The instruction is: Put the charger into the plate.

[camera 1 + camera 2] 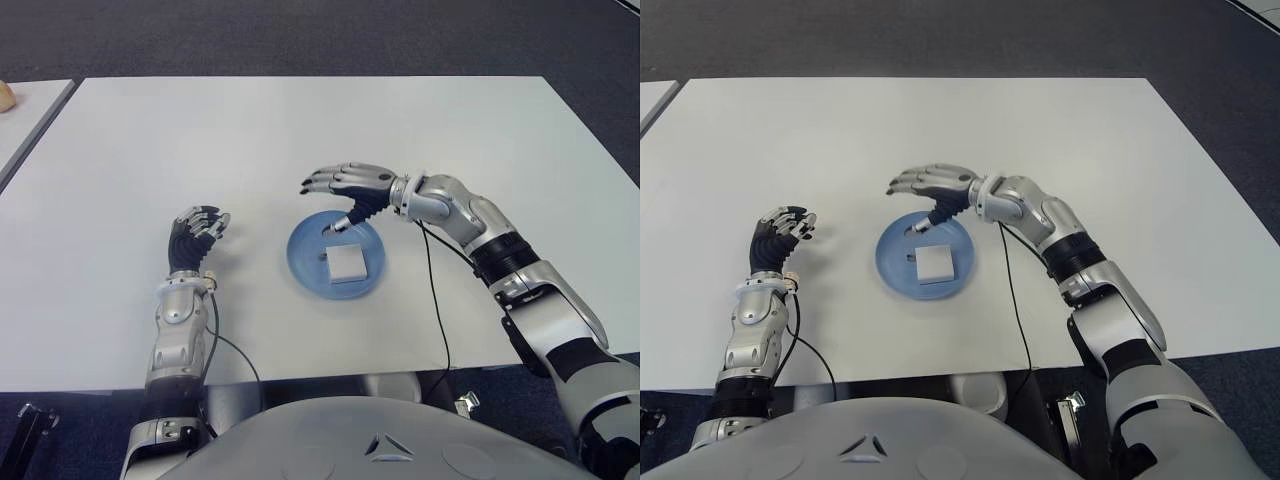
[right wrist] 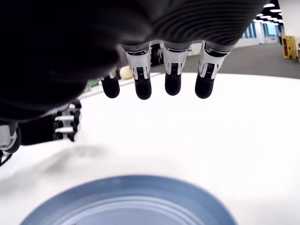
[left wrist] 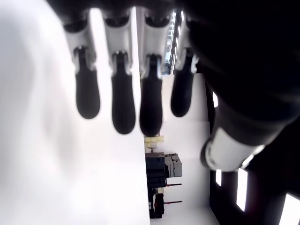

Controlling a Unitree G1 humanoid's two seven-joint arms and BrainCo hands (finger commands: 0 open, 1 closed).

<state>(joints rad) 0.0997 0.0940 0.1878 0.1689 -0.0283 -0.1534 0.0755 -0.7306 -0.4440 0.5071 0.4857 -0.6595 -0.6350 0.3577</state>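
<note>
The white charger (image 1: pixel 347 263) already sits in the blue plate (image 1: pixel 304 268), just below the right hand (image 1: pixel 347 186)'s spread, empty fingers (image 2: pixel 143 87).

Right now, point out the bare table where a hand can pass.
Bare table lies beyond the right hand up to the far edge, and left of the left hand. It is crowded at the blue plate, where the white charger lies under that open hand.

White charger (image 1: pixel 933 263) in blue plate (image 1: pixel 892 268)
</note>
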